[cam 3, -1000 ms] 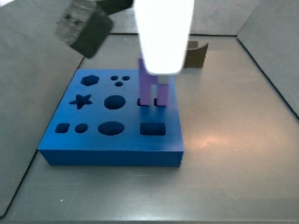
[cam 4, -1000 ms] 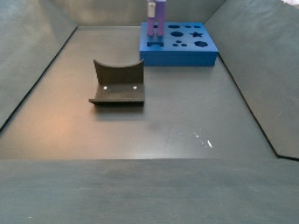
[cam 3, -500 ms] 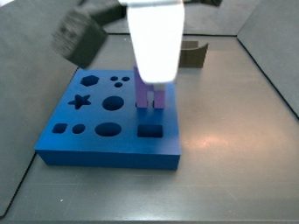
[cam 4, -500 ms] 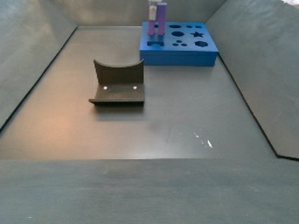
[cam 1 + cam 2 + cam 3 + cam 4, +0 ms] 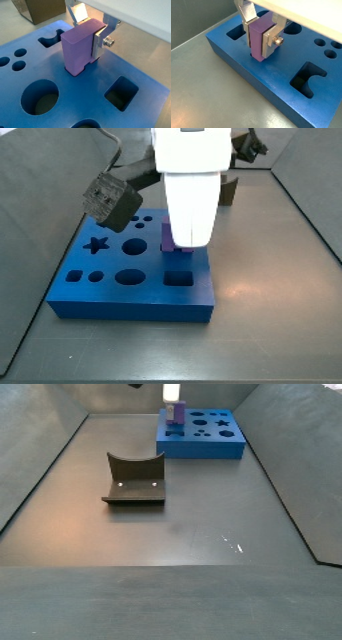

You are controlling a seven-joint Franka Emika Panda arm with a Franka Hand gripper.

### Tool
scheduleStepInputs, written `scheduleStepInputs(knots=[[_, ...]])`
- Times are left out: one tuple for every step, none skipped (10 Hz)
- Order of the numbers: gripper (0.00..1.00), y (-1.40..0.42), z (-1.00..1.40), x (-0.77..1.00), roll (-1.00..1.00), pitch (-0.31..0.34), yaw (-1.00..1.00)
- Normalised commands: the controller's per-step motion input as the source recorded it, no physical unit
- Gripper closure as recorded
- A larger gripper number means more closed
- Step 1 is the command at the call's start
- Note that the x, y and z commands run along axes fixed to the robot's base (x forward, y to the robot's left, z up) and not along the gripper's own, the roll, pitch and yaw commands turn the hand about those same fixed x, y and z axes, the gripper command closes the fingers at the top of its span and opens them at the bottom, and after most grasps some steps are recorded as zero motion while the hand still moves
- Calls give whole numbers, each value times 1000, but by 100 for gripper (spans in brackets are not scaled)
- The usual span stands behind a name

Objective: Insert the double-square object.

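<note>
The purple double-square object (image 5: 79, 47) stands upright between my gripper's (image 5: 88, 36) silver fingers (image 5: 100, 42), which are shut on its upper part. Its lower end sits in a hole in the top of the blue block (image 5: 87, 95). It shows the same way in the other wrist view (image 5: 258, 42), near the block's (image 5: 271, 90) edge. In a side view my gripper (image 5: 185, 233) covers most of the peg (image 5: 167, 236) above the block (image 5: 134, 293). In the far side view the peg (image 5: 173, 414) stands at the block's (image 5: 207, 442) left end.
The blue block has several other shaped holes, with a square one (image 5: 121, 93) and a round one (image 5: 40, 97) close to the peg. The dark fixture with a curved top (image 5: 134, 479) stands apart on the floor, and partly shows behind my arm (image 5: 230, 190). Grey walls enclose the floor.
My gripper has moved down with the peg, so less of the peg shows above the block. The blue block has shifted slightly.
</note>
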Motion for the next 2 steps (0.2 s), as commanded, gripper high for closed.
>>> scheduleStepInputs(knots=[[100, 3, 0, 0, -9, -3, 0], [100, 0, 0, 0, 0, 0, 0]])
